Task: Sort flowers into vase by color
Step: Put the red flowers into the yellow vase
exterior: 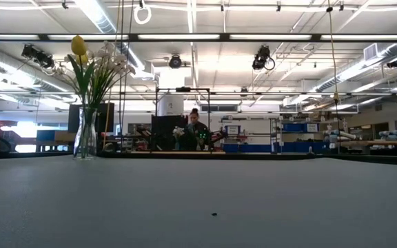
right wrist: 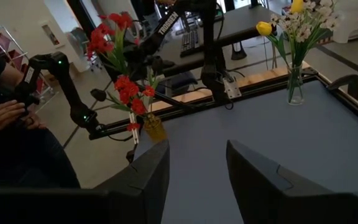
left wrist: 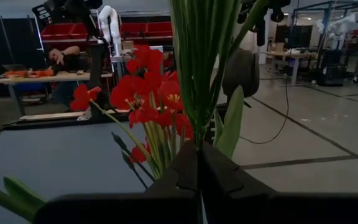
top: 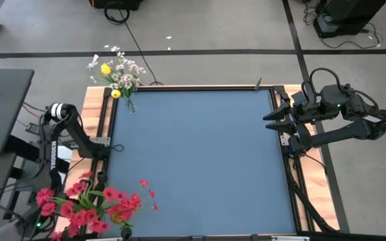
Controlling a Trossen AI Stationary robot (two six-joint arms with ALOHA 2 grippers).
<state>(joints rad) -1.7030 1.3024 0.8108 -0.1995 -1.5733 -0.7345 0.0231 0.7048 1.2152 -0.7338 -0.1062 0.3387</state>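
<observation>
A clear vase (right wrist: 294, 84) with white sprays and yellow buds (top: 118, 73) stands at the table's far-left corner, also in the low view (exterior: 85, 131). An amber vase (right wrist: 155, 127) at the near-left corner holds red blossoms (right wrist: 131, 93). More red blossoms (top: 89, 207) spread over that corner. My left gripper (left wrist: 199, 152) is there, shut on green stems; the blossoms hide it in the high view. My right gripper (top: 273, 119) waits open over the table's right edge, its fingers (right wrist: 151, 174) apart. My left gripper pinches a bunch of thin green stems (left wrist: 201, 118) between its two shut fingers. The stems and a long leaf (left wrist: 232, 121) stand up from the fingertips, and the stems leave the left wrist view at its top. Their blossoms and lower ends do not show there.
The grey-blue mat (top: 200, 161) fills the table inside a wooden frame (top: 94, 107). A person's hand (right wrist: 2, 117) and a second dark arm (right wrist: 73, 93) are beyond the near-left corner. Another person sits far behind the table (exterior: 194, 127). Cables lie on the floor around it.
</observation>
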